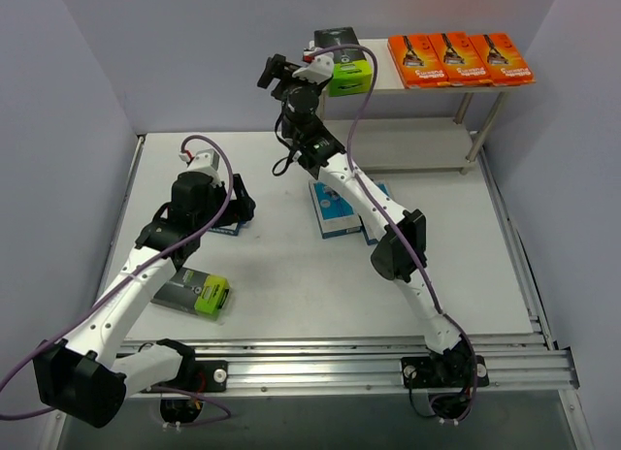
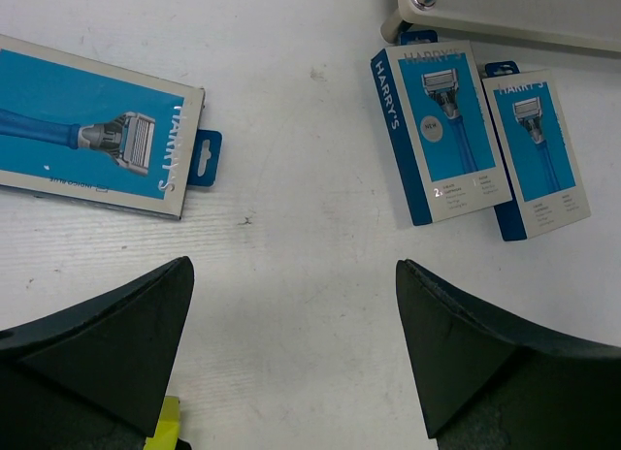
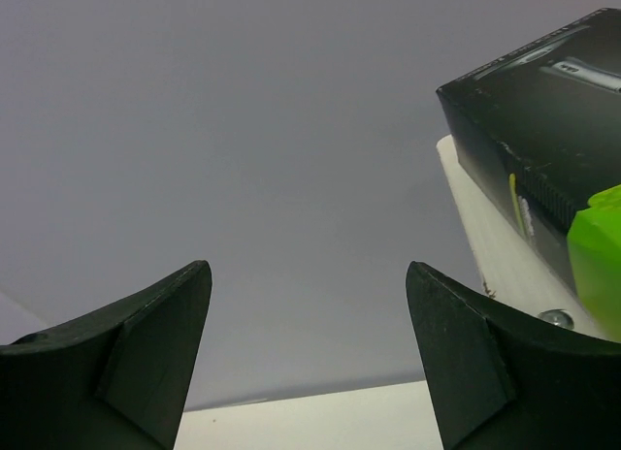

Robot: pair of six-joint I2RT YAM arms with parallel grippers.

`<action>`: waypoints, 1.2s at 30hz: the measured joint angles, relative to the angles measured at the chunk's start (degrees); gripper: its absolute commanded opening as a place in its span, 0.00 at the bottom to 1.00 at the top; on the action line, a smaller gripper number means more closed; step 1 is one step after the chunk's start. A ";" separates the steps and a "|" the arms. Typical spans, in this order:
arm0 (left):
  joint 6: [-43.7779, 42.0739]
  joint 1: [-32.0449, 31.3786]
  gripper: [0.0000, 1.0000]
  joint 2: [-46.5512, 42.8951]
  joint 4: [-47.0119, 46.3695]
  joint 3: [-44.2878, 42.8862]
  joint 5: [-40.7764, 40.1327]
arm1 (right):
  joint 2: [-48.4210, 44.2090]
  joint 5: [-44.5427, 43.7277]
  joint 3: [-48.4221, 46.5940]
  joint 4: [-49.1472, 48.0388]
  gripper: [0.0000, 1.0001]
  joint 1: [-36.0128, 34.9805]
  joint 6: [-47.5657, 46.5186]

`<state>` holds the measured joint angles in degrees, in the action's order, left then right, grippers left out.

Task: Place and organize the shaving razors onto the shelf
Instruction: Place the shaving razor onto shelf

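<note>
1. Shaving razors (image 1: 459, 59): four packs are lying on the shelf (image 1: 427, 147) and four on the surface (image 1: 291, 275).
2. Right claw (image 3: 306, 271) is standing apart and empty, with nothing between its fingers. A black pack with a lime-green end (image 3: 543, 130) is lying just beside it, on the left end of the top board.
3. Judging the step as pushing the black pack along the board towards the orange ones. The claw is wanting a straight move to the right against the pack, so that no finger is nudging it off the board's end.
4. Three orange packs (image 1: 417, 60) are lying side by side at the right of the same board. The black pack is sitting apart from them, and closing that gap looks worth doing.
5. Right arm is reaching long and high, its wrist level with the top board.
6. Left claw (image 2: 293, 266) is hanging wide apart and empty, pointing down at bare surface. One light blue pack (image 2: 97, 130) is lying ahead to its left, and two more (image 2: 441, 130) are lying near the shelf's foot.
7. Left arm is bending at the elbow, with the second black pack (image 1: 199, 293) lying beside its forearm.
</note>
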<state>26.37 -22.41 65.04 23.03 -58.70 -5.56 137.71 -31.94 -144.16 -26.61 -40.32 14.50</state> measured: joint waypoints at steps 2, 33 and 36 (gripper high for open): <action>0.00 0.00 0.94 0.22 0.00 -0.11 -0.02 | 0.00 -0.28 0.00 0.00 0.77 0.57 0.44; -0.04 -0.07 0.94 2.51 0.04 -0.20 0.09 | 0.79 -3.43 -0.42 -4.17 0.80 3.93 3.43; -0.04 -0.17 0.94 2.64 0.04 -0.20 0.24 | 0.79 -4.09 -0.42 -4.46 0.80 4.24 3.45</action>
<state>26.33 -22.59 67.68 23.07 -58.89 -5.32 138.50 -36.03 -144.57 -31.07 -36.07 17.96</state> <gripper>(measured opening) 0.940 0.798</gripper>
